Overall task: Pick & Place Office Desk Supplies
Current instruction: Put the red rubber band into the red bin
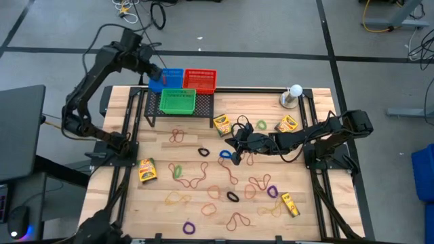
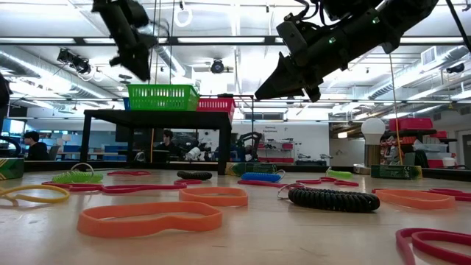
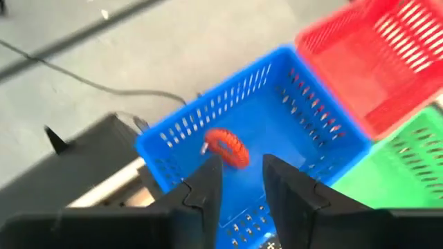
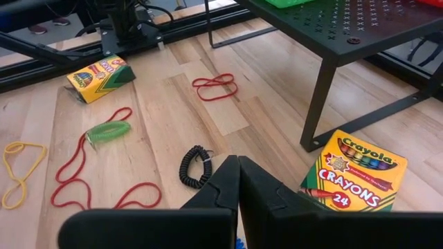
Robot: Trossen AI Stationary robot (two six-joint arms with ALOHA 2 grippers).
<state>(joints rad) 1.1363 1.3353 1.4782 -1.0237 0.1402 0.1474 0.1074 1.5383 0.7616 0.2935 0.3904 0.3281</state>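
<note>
orange rubber band (image 2: 149, 218): flat on the tabletop (image 1: 203, 203), close to the low camera; well below and apart from both end effectors. beside it a second orange loop (image 2: 214, 196) and a black coiled band (image 2: 333, 199).

left end effector (image 3: 241, 181): raised over the blue basket (image 3: 304, 138) on the black rack (image 1: 150, 112); fingers parted, gripping nothing.

orange coiled band (image 3: 227, 146): inside the blue basket, just ahead of the left end effector's fingertips, not clamped between them; whether it touches the left finger cannot be told.

red basket (image 3: 381, 62) and green basket (image 3: 408, 166): each next to the blue one, to the right in the left wrist view.

right end effector (image 1: 237, 144): over the middle of the tabletop, fingers (image 4: 228, 181) pressed together. a blue band (image 1: 226, 154) lies just beside its tip in the high view; contact cannot be told.

crayon box (image 4: 354, 173): flat on the tabletop just beside the right end effector's fingertips, by a rack leg.

black coiled band (image 4: 194, 166): just ahead of the right fingertips, apart from them.

green band (image 4: 108, 131), red loops (image 4: 214, 86) and a yellow loop (image 4: 19, 169): farther ahead of the right end effector.

second crayon box (image 4: 100, 77): well ahead, at the tabletop's far edge.

two more crayon boxes (image 1: 287, 124) (image 1: 291, 205): behind the right end effector, to either side of its arm.
</note>
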